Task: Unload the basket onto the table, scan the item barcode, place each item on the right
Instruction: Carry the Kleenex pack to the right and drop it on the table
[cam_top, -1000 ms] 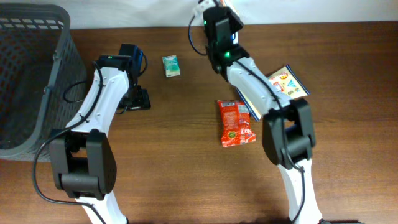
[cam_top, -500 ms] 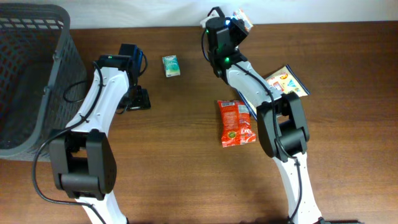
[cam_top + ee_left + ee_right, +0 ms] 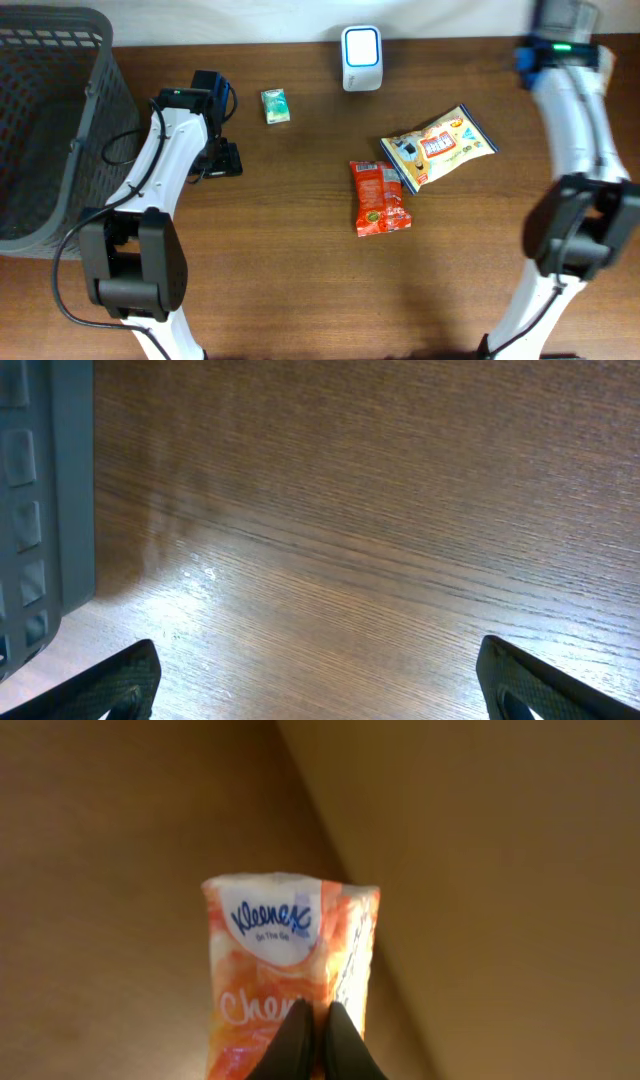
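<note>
The right arm (image 3: 570, 80) has swung away. A moment ago it was bent over the far middle of the surface (image 3: 300, 290), with its wrist right above the white scanner (image 3: 360, 45). Now it reaches to the far right corner, and the scanner stands uncovered at the far edge with its face showing.

The item has gone with the arm. In the right wrist view the right gripper (image 3: 315, 1038) is pinched fully closed on the lower edge of an orange Kleenex tissue pack (image 3: 290, 950), and the pack's printed front faces the camera. Only a blurred tan background lies behind it, so the pack is in the air, well apart from the scanner.

That looks like the end of a pass over the scanner, or a pull-back to try again. The pictures do not show which, nor whether the barcode was read, and no barcode shows on the visible face.

The left gripper (image 3: 320, 685) has not shifted. Its jaws are spread as wide as they go over bare wood beside the grey basket (image 3: 40, 150), holding and touching nothing.

The yellow snack bag (image 3: 437, 147), the red snack packet (image 3: 380, 197) and the small green box (image 3: 275, 105) lie where they did.
</note>
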Robot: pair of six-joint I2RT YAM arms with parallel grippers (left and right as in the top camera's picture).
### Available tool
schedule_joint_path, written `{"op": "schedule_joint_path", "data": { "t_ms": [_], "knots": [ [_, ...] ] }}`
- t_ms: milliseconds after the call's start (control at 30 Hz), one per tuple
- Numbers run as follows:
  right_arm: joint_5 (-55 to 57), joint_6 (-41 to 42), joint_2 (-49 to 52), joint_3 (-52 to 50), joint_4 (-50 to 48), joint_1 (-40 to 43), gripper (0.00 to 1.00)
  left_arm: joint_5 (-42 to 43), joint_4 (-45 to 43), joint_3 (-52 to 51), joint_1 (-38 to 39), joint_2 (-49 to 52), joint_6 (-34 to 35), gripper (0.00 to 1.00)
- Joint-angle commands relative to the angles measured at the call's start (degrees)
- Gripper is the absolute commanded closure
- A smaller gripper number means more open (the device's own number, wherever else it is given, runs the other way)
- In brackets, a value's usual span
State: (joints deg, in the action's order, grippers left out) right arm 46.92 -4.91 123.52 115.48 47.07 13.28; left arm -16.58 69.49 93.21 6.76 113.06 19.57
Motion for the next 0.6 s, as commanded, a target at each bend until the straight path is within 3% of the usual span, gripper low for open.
{"op": "schedule_joint_path", "data": {
  "t_ms": [0,100,267,433,467,533,567],
  "knots": [
    [-22.47,17.05,-0.24,-1.62,5.44,9.60,0.96,-0.79,0.02,-0.22,-0.17,0.42,0.76,0.01],
    [-35.89,17.66,-0.24,-3.30,6.21,16.92,0.96,-0.79,0.02,-0.22,-0.17,0.42,0.76,0.01],
    [-39.98,18.97,-0.22,-10.14,4.48,25.73,0.96,-0.79,0.02,-0.22,-0.17,0.42,0.76,0.01],
    [-48.11,18.93,-0.22,-14.34,0.37,28.81,0.96,-0.79,0.02,-0.22,-0.17,0.42,0.76,0.01],
    [-49.03,18.93,-0.37,-14.25,0.24,28.81,0.87,-0.79,0.02,-0.22,-0.17,0.42,0.76,0.01],
    [-50.12,20.31,-0.79,-13.75,0.39,28.50,0.53,-0.81,0.02,-0.22,-0.17,0.42,0.76,0.01],
    [-50.12,21.62,-1.11,-13.27,0.94,28.37,0.43,-0.79,0.02,-0.22,-0.17,0.42,0.76,0.01]
  ]
}}
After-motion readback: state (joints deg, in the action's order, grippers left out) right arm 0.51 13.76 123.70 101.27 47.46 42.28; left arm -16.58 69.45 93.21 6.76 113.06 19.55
